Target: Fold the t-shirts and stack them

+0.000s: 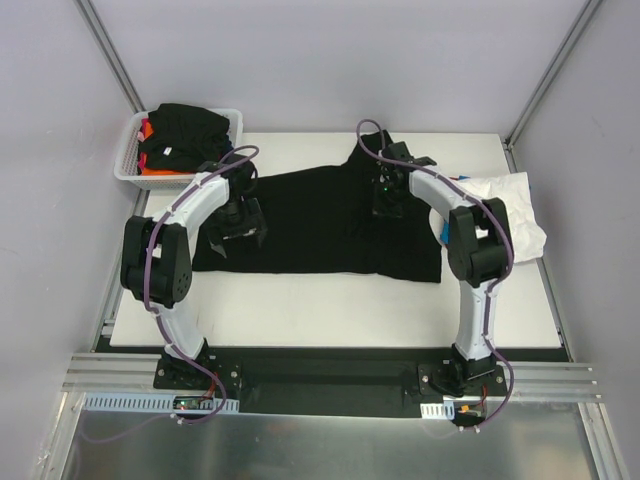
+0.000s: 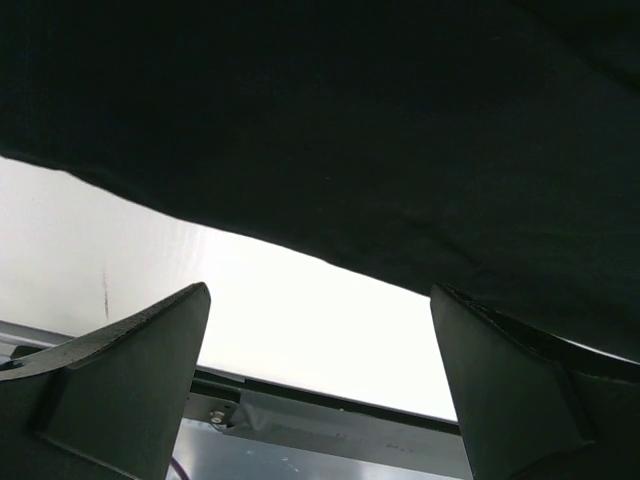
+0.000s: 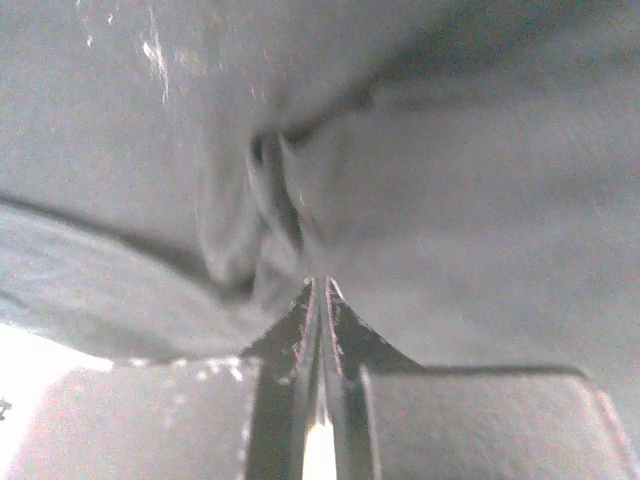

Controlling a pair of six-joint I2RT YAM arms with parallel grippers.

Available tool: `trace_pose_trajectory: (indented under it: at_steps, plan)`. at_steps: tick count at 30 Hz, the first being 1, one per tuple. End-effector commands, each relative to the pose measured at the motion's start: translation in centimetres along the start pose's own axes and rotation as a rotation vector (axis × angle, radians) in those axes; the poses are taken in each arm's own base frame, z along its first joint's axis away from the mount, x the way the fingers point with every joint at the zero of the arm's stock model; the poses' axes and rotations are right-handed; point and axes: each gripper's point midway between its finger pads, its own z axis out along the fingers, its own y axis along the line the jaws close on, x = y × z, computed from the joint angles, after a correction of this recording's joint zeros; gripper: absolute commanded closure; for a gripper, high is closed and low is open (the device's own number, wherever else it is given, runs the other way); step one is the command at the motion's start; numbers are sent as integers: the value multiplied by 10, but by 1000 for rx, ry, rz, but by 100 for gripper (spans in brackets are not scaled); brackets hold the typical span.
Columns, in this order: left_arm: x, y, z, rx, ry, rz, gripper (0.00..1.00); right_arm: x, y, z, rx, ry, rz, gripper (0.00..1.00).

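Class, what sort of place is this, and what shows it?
Probably a robotics lab cell: left arm and right arm bolted at a table, plain walls, a basket of shirts.

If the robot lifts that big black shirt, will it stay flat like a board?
Probably not. The black t-shirt bunches into wrinkles where the right gripper pinches it, so it would likely droop. Lying thin and flat, it's probably light.

left gripper (image 1: 238, 222) jaws wide apart | right gripper (image 3: 320, 285) jaws pressed together

A black t-shirt (image 1: 320, 225), a white t-shirt (image 1: 515, 210), an orange shirt (image 1: 160, 172) in a white basket (image 1: 128, 150).
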Motion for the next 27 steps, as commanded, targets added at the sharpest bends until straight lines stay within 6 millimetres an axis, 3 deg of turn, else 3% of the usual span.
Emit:
trace_pose_trajectory:
  at_steps: [1,3,8,11,12,16,17,24,27]
  plan:
    - [-9,-16,-12,44,-23,-5,7,12,-17,-57,89,-58,-26,99]
    - [-11,-17,-13,48,-30,-4,7,35,-31,-55,122,-18,-18,99]
    - [-11,-16,-15,44,-38,-2,7,54,-39,-71,137,-38,-16,99]
    - [-3,-13,-7,40,-19,-14,7,67,-46,-67,139,-6,-4,99]
    - [0,-13,-1,45,-7,-20,11,68,-48,-66,131,-8,9,99]
    - [27,-15,31,66,84,-57,47,78,-45,-66,80,-11,23,99]
    - [27,-13,32,63,70,-60,65,82,-46,-65,80,-3,27,99]
    - [1,-11,43,1,6,5,100,94,-47,-65,51,11,38,99]
    - [-15,-16,36,8,-36,30,100,96,-49,-67,58,16,36,99]
